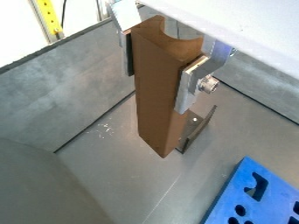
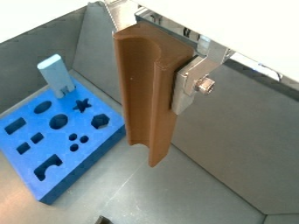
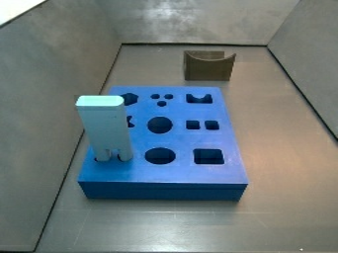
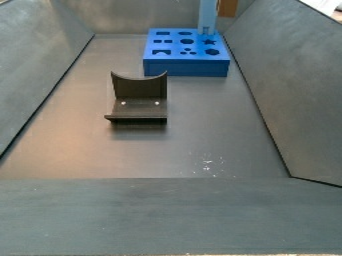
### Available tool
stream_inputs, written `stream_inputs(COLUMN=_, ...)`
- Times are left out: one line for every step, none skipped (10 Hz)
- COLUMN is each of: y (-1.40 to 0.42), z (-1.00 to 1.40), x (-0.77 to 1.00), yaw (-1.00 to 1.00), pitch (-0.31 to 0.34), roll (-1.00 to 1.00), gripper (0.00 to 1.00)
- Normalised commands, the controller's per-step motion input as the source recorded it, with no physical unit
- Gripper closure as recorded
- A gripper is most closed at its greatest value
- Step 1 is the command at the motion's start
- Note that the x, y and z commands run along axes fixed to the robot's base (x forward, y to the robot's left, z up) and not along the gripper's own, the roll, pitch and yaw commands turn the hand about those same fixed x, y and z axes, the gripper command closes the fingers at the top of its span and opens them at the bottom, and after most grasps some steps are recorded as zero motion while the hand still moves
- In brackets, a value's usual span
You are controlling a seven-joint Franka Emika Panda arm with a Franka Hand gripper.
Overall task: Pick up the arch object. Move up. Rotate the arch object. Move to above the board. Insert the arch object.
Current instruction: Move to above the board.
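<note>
My gripper (image 1: 160, 74) is shut on the arch object (image 1: 158, 96), a tall orange-brown block with a curved notch at its upper end. It hangs upright between the silver fingers (image 1: 193, 80), above the grey floor. In a wrist view the gripper (image 2: 152, 52) holds the arch object (image 2: 142, 96) off to the side of the board (image 2: 59, 144). The bright-blue board with cut-out holes also shows in both side views (image 3: 165, 133) (image 4: 185, 52). A small orange-brown piece of the arch object (image 4: 230, 6) shows at a side view's edge. The gripper is out of both side views.
A pale blue post (image 2: 52, 74) stands in the board; it shows in both side views (image 3: 103, 124) (image 4: 207, 15). The dark olive fixture with a notched top (image 4: 135, 100) (image 3: 209, 65) stands on the floor apart from the board, below the arch object (image 1: 197, 127). Grey walls enclose the floor.
</note>
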Motion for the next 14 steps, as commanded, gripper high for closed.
stream_inputs(y=-1.00, z=0.04, x=0.33, yaw=1.00, pitch=0.059, roll=0.02, gripper=1.00)
stream_inputs(y=-1.00, z=0.04, x=0.33, yaw=1.00, pitch=0.058, roll=0.03, gripper=1.00)
stream_inputs(y=-1.00, z=0.03, x=0.35, yaw=1.00, pitch=0.067, roll=0.04, gripper=1.00)
stream_inputs(y=-1.00, z=0.03, x=0.37, yaw=1.00, pitch=0.070, roll=0.04, gripper=1.00)
stream_inputs(y=-1.00, z=0.04, x=0.38, yaw=1.00, pitch=0.074, roll=0.04, gripper=1.00)
stream_inputs(y=-1.00, z=0.04, x=0.38, yaw=1.00, pitch=0.077, roll=0.04, gripper=1.00)
stream_inputs(y=-1.00, z=0.04, x=0.40, yaw=1.00, pitch=0.084, roll=0.04, gripper=1.00)
stream_inputs(y=-1.00, z=0.03, x=0.44, yaw=1.00, pitch=0.093, roll=0.04, gripper=1.00)
stream_inputs(y=-1.00, z=0.03, x=0.46, yaw=1.00, pitch=0.097, roll=0.04, gripper=1.00)
stream_inputs(y=-0.82, z=0.03, x=0.42, yaw=1.00, pitch=0.105, roll=0.05, gripper=1.00)
stream_inputs(y=-0.45, z=0.02, x=0.28, yaw=1.00, pitch=0.117, roll=0.05, gripper=1.00)
stream_inputs(y=-0.27, z=0.03, x=0.18, yaw=1.00, pitch=0.125, roll=0.05, gripper=1.00)
stream_inputs(y=-0.15, z=0.03, x=0.11, yaw=1.00, pitch=0.135, roll=0.06, gripper=1.00)
stream_inputs(y=-0.12, z=0.02, x=0.10, yaw=1.00, pitch=0.140, roll=0.06, gripper=1.00)
